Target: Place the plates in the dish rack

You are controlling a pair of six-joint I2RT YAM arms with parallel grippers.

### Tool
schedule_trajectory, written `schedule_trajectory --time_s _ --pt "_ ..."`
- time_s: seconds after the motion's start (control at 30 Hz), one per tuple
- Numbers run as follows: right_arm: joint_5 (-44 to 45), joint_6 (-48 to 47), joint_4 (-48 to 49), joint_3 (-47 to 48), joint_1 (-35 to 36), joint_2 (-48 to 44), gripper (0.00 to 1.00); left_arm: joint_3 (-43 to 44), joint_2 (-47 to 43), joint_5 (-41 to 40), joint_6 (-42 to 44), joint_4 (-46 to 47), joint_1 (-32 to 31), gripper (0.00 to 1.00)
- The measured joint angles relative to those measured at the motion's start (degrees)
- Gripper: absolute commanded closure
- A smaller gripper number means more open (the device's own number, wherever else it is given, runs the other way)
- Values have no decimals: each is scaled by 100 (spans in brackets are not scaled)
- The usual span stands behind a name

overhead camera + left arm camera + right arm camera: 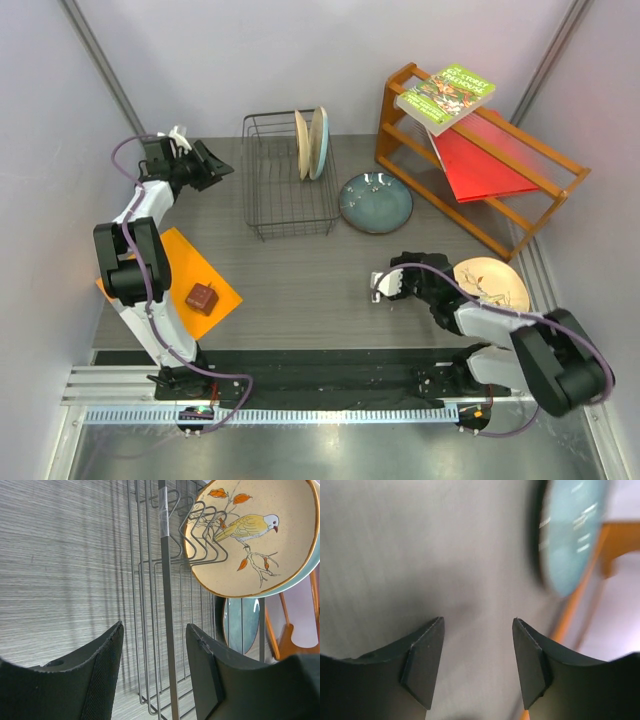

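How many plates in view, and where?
4. Two stand in the dish rack: a tan bird plate and a light-blue plate. A dark blue-grey plate lies flat right of the rack. A second tan plate lies flat, near right. None seem hidden.

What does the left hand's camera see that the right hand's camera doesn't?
Only the left wrist view shows the left gripper, open, and the wire dish rack with the bird plate standing in it. Only the right wrist view shows the right gripper, also open. Both show the dark blue plate, the orange wooden shelf and the grey table.
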Motion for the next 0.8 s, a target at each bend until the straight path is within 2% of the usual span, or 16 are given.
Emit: schedule_trajectory --time_s 0.13,0.27,0.53,0.73,0.8 --pt "-37 -623 1609 9 9 1080 39 -9 -2 7 26 -15 0 46" --pt "-13 -988 2715 168 17 2081 41 -39 -2 7 44 -28 0 46" --pt "-7 -1196 3834 863 17 3449 42 -271 -50 7 153 -79 0 46" --pt "-133 -1193 4035 1123 17 3799 47 -361 -131 7 184 -125 0 46" --pt "-168 -1189 4124 1261 17 3980 52 -391 -160 4 192 -122 0 46"
